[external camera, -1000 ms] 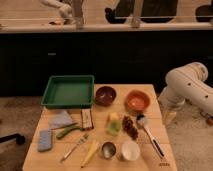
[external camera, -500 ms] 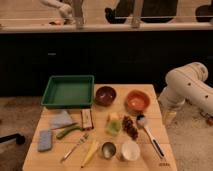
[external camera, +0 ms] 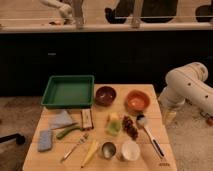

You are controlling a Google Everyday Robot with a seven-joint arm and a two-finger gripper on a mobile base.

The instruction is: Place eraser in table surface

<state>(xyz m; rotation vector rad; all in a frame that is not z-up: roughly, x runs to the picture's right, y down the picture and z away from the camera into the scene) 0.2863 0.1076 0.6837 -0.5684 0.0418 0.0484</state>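
Our pincer (external camera: 170, 116) hangs wide at the surface's (external camera: 52, 159) three o'clock edge; the eraser (external camera: 87, 119) lies at the tray's (external camera: 67, 105) six o'clock.

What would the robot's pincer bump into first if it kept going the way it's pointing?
The pincer hangs off the right edge of the table surface, seemingly pointing down. It would probably reach the floor first; depth is unclear, so it might graze that edge.

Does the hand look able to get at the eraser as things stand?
Probably yes. The hand hangs beside the right edge of the table surface, far from the eraser, which lies uncovered near the green tray. Only low things like the orange bowl and some fruit lie between.
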